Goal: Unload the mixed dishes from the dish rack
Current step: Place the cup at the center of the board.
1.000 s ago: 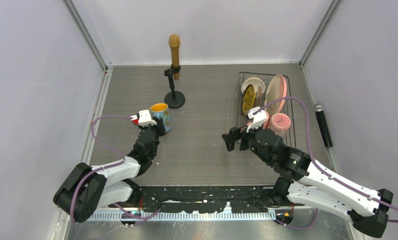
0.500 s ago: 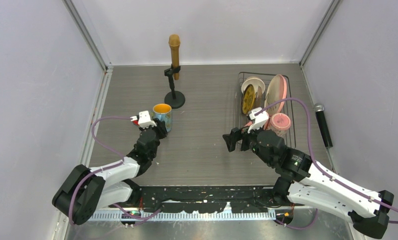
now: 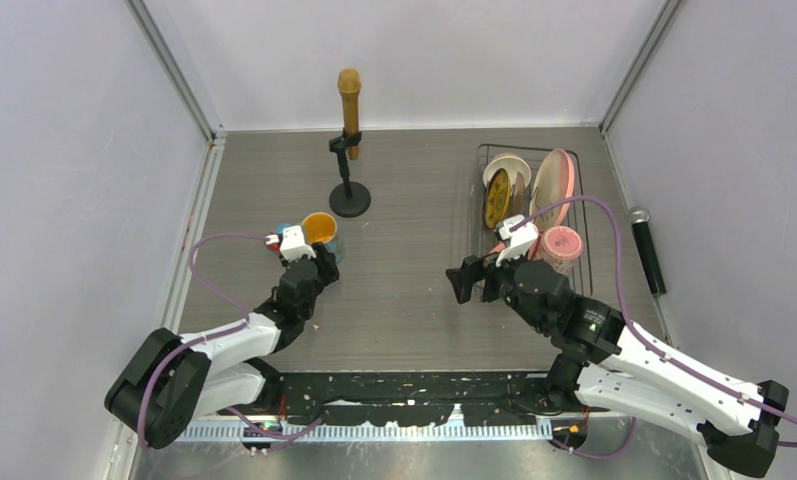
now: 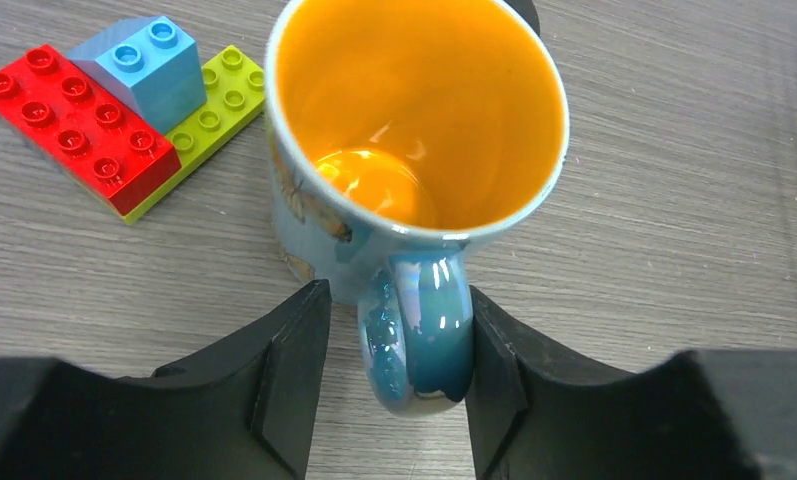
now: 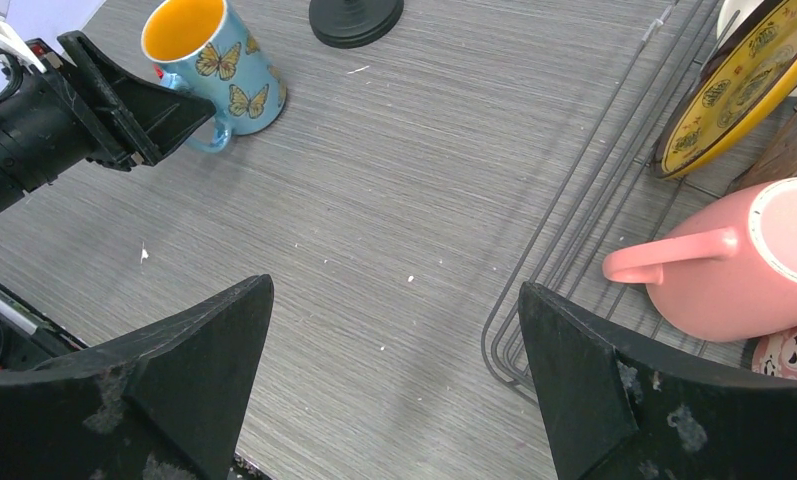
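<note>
The orange mug (image 3: pixel 320 228) stands upright on the table at the left; it also shows in the left wrist view (image 4: pixel 414 130) and the right wrist view (image 5: pixel 214 65). My left gripper (image 4: pixel 394 295) is open, its jaws either side of the blue handle (image 4: pixel 419 340), with a gap on the left side. The dish rack (image 3: pixel 478 200) at the right holds the pink mug (image 3: pixel 561 245), the yellow plate (image 3: pixel 496 198), the large plate (image 3: pixel 552 185) and the white bowl (image 3: pixel 507 170). My right gripper (image 3: pixel 466 280) is open and empty, just left of the rack (image 5: pixel 574 230). The patterned mug (image 5: pixel 789 350) peeks in beside the pink mug (image 5: pixel 744 270).
Toy blocks (image 4: pixel 114 110) lie just left of the orange mug. A black round-based stand (image 3: pixel 350 195) with a wooden microphone is behind the mug. A black microphone (image 3: pixel 646 250) lies right of the rack. Walls close in on the left, back and right.
My left gripper has lowered the orange mug onto the table and begun to open. The right arm has barely moved.
</note>
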